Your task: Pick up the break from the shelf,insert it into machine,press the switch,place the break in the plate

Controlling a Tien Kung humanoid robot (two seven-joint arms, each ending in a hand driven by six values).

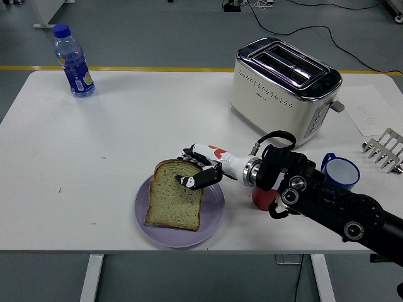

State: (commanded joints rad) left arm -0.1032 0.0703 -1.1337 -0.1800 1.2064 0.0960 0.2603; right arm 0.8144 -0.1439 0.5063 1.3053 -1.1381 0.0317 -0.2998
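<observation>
Far left on the counter stands a blue-capped water bottle, well apart from everything else. Moving right, the purple plate sits near the counter's front edge, and the slice of bread lies flat on it, its lower corners reaching close to the plate's rim.

The right hand comes in from the right and rests at the slice's upper right corner. Its fingers are opening at that corner, about half open, one dark fingertip pressed on top of the crumb, so I'd say it is letting go of the bread.

By the look of it this is the last step — the bread is down on the plate and only the rest of the release is left. To do it well, the fingers should keep spreading gently first, then the hand should lift up and back toward the right, not drag sideways; a soft slice would slide or tear at the corner, and the light plate could shift with it.

The bread itself is pale, greenish-tan with a darker crust, and looks hardly browned.

Further right, something red sits under the forearm, the white toaster stands behind with empty slots, then a blue cup and a metal rack at the edge. The left hand is out of sight.
</observation>
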